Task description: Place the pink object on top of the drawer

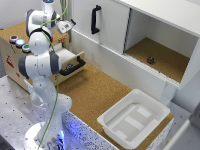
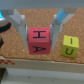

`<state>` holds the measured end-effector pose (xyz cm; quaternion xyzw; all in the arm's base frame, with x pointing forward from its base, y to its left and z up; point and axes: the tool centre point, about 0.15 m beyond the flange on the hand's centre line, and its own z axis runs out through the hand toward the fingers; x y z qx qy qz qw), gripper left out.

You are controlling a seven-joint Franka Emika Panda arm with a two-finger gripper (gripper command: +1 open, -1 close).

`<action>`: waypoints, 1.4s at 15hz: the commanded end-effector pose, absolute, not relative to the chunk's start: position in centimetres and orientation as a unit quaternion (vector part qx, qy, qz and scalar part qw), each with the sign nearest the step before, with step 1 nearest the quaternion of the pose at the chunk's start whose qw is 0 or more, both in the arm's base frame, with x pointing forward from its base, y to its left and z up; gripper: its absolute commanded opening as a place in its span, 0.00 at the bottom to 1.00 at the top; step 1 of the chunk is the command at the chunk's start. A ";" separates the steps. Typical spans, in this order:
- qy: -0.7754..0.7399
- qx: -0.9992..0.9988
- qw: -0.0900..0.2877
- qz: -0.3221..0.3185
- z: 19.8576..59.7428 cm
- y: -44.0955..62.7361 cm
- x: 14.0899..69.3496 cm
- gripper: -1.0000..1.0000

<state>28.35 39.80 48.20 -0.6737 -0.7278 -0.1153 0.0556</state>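
- Pink object point(image 2: 39, 40): a cube lettered "H A", held over cork-brown surface between the gripper's point(image 2: 41, 26) two pale fingers point(image 2: 19, 24); the jaws are closed on it.
- A yellow-green cube point(image 2: 69, 46) sits just beside it, apart.
- The drawer point(image 1: 70, 62), light plywood with a black bar handle, stands pulled open at the exterior view's left, below the arm's wrist.
- Coloured round buttons point(image 1: 19, 43) sit on the unit's cork top point(image 1: 15, 31).
- Cork flooring point(image 1: 95, 92) spreads across the middle; a white tray point(image 1: 114, 127) lies near right.
- A white cabinet point(image 1: 110, 22) stands far, its open compartment holding a small dark object point(image 1: 150, 60).
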 end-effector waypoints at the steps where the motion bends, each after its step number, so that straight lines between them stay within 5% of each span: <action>1: -0.733 -0.672 0.076 -0.077 48.1 44.6 26.9 0.00; 4: -0.738 -0.668 0.060 -0.079 46.8 47.0 27.3 0.00; 7: -0.738 -0.670 -0.007 -0.084 44.2 48.3 28.1 0.00; 11: -0.717 -0.693 -0.022 -0.074 42.8 47.9 29.7 0.00; 12: -0.712 -0.697 -0.019 -0.078 43.5 47.6 29.8 1.00; 16: -0.700 -0.707 0.025 -0.096 47.1 46.5 28.5 1.00; 21: -0.682 -0.720 0.025 -0.125 50.2 44.1 28.4 1.00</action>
